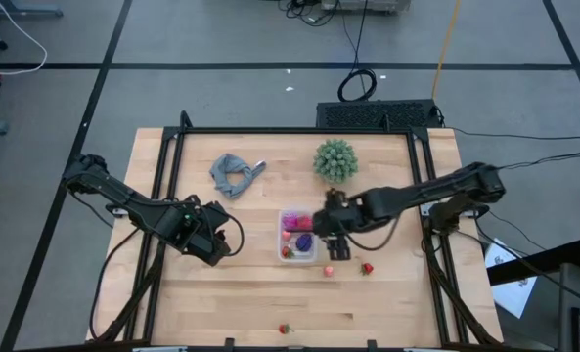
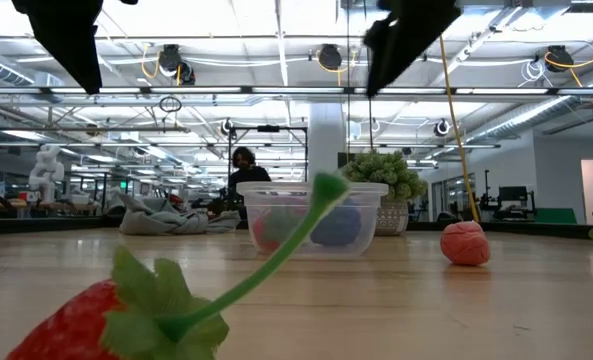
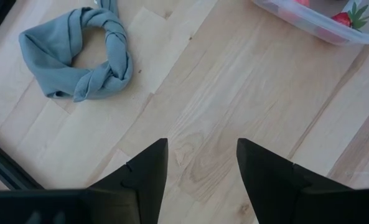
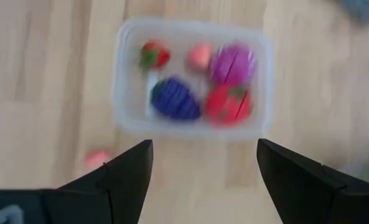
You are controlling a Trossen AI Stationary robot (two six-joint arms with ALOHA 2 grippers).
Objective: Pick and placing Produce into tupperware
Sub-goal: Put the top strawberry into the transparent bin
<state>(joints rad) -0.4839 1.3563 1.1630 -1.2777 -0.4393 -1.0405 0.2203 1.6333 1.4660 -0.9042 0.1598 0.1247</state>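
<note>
Tupperware (image 1: 296, 236) sits mid-counter (image 1: 231, 293), just in front of the green plant (image 1: 334, 158). Inside it: small strawberry (image 4: 154, 55), pink piece (image 4: 200, 57), magenta piece (image 4: 233, 64), dark purple piece (image 4: 175, 99), red piece (image 4: 228, 104). Right gripper (image 1: 334, 242) hovers at the tupperware's right edge, fingers wide apart, empty. Loose near the tupperware: pink piece (image 1: 329, 271), strawberry (image 1: 367, 268); another strawberry (image 1: 285, 330) lies by the counter's front edge. Left gripper (image 1: 214, 245) waits left of the tupperware, fingers apart, empty. Grey cloth (image 1: 236, 173) lies left of the plant.
</note>
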